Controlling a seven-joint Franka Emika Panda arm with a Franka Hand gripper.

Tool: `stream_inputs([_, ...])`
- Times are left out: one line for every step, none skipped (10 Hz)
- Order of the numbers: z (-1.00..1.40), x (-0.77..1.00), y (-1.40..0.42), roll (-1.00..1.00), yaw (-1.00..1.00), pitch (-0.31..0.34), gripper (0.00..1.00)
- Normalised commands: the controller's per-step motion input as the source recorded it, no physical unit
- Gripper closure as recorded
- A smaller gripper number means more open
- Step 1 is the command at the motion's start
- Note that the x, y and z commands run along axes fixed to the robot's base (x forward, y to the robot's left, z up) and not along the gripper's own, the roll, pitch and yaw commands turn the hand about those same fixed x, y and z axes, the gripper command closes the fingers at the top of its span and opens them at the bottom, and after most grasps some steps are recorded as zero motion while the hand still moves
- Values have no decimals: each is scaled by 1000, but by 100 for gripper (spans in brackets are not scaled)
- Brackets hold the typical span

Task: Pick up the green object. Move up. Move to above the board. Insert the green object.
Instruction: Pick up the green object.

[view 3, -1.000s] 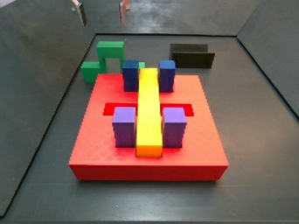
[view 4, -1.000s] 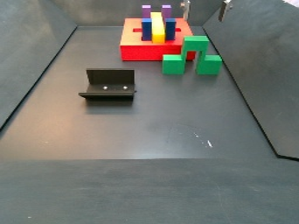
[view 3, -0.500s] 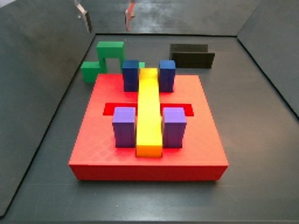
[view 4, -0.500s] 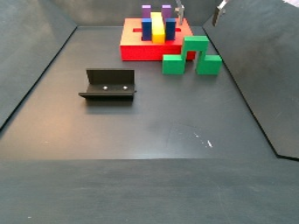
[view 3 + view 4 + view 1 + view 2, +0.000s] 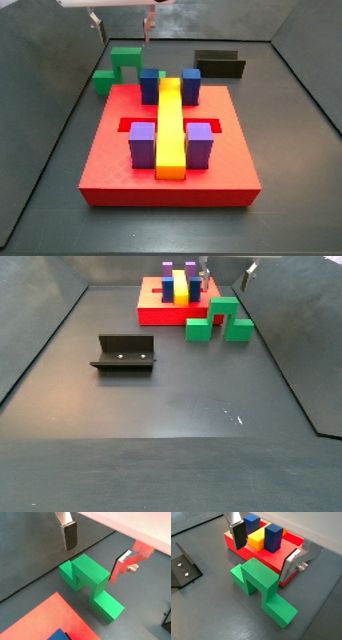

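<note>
The green object (image 5: 122, 63) stands on the dark floor just behind the board's (image 5: 107, 170) far left corner. It is a bright green arch with a raised middle cube, seen in both wrist views (image 5: 87, 581) (image 5: 260, 587) and in the side view (image 5: 222, 317). The red board (image 5: 163, 315) (image 5: 259, 556) (image 5: 51, 619) carries blue and purple blocks and a long yellow bar (image 5: 170, 125). My gripper (image 5: 122, 24) (image 5: 230, 270) hangs open above the green object. Its fingers (image 5: 69, 535) (image 5: 238, 535) straddle the raised cube from above without touching it. Nothing is between them.
The fixture (image 5: 123, 353) (image 5: 219, 64) (image 5: 184, 567) stands on the floor apart from the board. Dark walls close in the floor on all sides. Two blue blocks (image 5: 272, 538) rise on the board's edge nearest the green object.
The gripper has come down a little over the green object, still open. The green object and the board have not moved.
</note>
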Motion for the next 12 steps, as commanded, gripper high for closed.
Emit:
stream_inputs([-214,34,0,0,0,-77,0])
stream_inputs([-240,60,0,0,0,-83,0])
stream_inputs([-231,80,0,0,0,-76,0])
stream_inputs([-234,134,14,0,0,-69,0])
stream_inputs([-251,191,46,0,0,-67,0])
stream_inputs([-220,186,89,0,0,-46,0])
stream_inputs([-189,97,77,0,0,-9,0])
stream_inputs([-200,66,80,0,0,0,0])
stream_inputs([-186,3,51,0,0,0,0])
stream_inputs([-163,0,3,47,-9,0,0])
stream_inputs([-177,0,0,86,-46,0,0])
stream_inputs([-183,0,0,103,-46,0,0])
